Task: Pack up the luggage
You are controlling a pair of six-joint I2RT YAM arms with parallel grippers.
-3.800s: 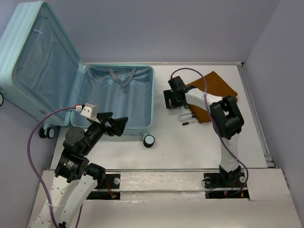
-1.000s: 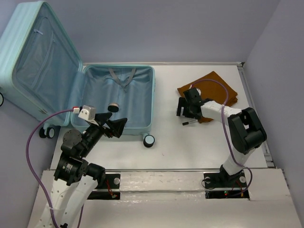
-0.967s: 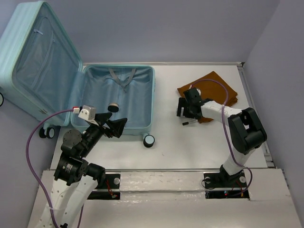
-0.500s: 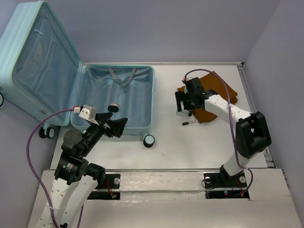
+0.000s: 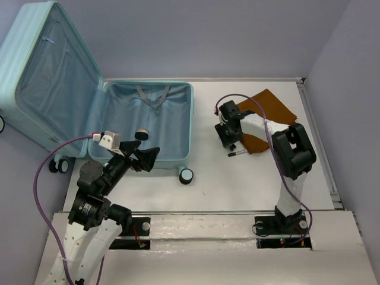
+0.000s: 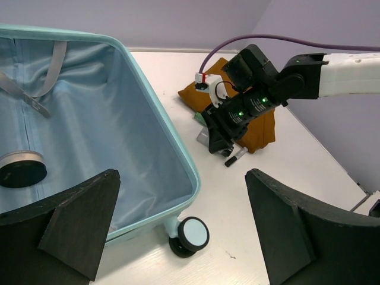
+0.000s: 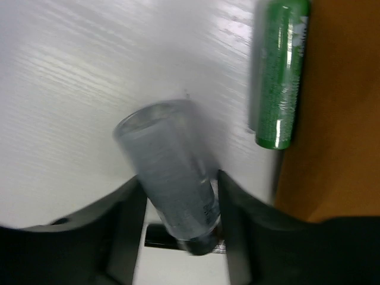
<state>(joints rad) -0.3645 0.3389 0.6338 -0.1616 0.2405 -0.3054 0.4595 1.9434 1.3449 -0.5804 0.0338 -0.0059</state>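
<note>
1. Mint-blue and hard-shelled, the luggage (image 5: 169, 122) lies open on the left part of the table (image 5: 231, 184). Its base half is flat with the pale blue lining up, and its lid leans upright at the far left.
2. A round black tin (image 5: 141, 135) with a silvery rim rests on the lining in the base half, toward the near left.
3. The left gripper (image 5: 141, 153) hangs above the suitcase's near rim with its jaws spread wide, holding nothing.
4. The right gripper (image 5: 228, 134) is to the right of the suitcase and apart from it, at the edge of an orange-brown cloth (image 5: 272, 105).
5. Its jaws are closed on a clear tube (image 7: 172, 178), which sits tilted between the fingers; the wrist view is blurred.
6. A green tube (image 7: 279, 71) lies along the cloth's edge, near the clear one.
7. A black marker (image 5: 236, 153) lies on the table just beside the cloth, near the right gripper.
8. A black-and-white wheel (image 5: 186, 175) juts from the suitcase's near right corner.
</note>
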